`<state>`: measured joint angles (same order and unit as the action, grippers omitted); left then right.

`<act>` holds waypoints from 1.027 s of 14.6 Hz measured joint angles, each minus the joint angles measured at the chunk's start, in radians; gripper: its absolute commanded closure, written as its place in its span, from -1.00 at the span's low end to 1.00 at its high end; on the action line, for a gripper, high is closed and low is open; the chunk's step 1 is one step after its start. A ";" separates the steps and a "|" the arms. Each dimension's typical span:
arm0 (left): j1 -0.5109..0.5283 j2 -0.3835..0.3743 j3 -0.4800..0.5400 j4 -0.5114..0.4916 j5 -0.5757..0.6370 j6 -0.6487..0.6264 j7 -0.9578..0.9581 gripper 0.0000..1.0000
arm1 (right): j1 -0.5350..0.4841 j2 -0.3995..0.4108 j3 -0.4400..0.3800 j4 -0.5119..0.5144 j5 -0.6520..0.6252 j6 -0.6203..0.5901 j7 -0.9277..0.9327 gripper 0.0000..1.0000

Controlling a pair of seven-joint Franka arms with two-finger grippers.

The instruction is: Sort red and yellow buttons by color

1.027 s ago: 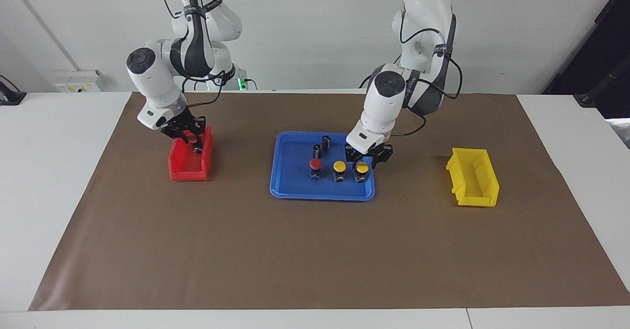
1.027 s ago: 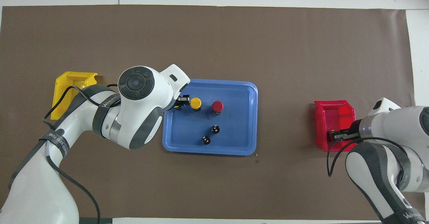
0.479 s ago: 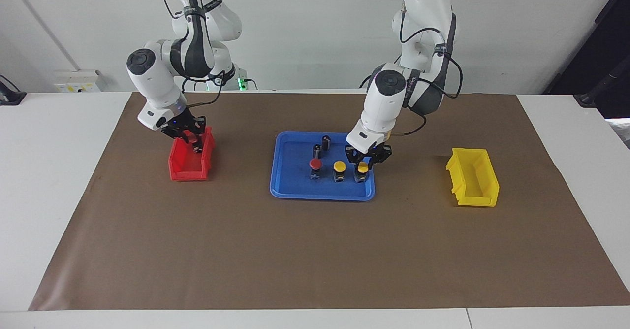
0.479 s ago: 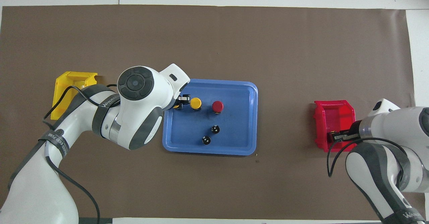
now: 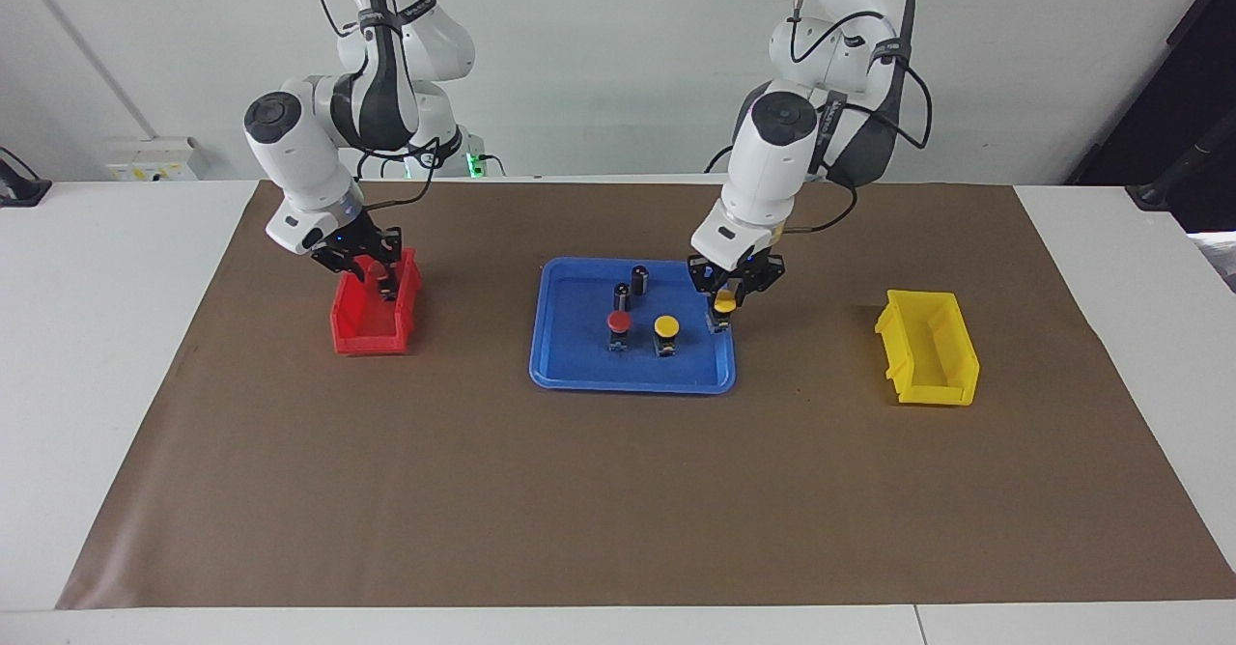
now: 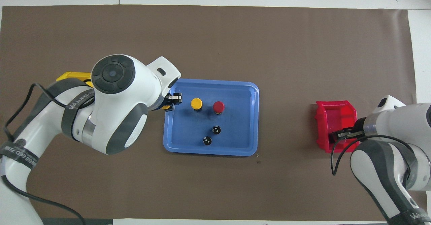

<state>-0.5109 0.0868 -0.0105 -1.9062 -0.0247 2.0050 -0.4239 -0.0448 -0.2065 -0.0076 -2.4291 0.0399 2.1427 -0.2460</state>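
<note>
One camera faces me from high across the table, well back, taking in both my arms. The other looks steeply down from above my own end. Both share the blue tray (image 5: 560,360) (image 6: 252,117) and brown mat (image 5: 618,490) (image 6: 269,43).

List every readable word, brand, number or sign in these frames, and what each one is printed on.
"WANLEKED": grey strap on the left arm, overhead view; spelling uncertain.
"ED": second strap lower on that arm; the rest is cut off.
"WAN...": strap on the right arm; cut off.
Straps in the facing view: too small to read.
</note>
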 measured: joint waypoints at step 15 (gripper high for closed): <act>0.502 0.007 0.017 0.038 0.036 -0.040 0.661 0.97 | 0.483 0.417 0.037 0.710 0.026 -0.090 0.797 -0.40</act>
<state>-0.0092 0.0940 0.0069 -1.8680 0.0116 1.9654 0.2376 0.4385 0.2103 0.0297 -1.7192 0.0662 2.0531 0.5511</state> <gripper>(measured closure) 0.595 0.295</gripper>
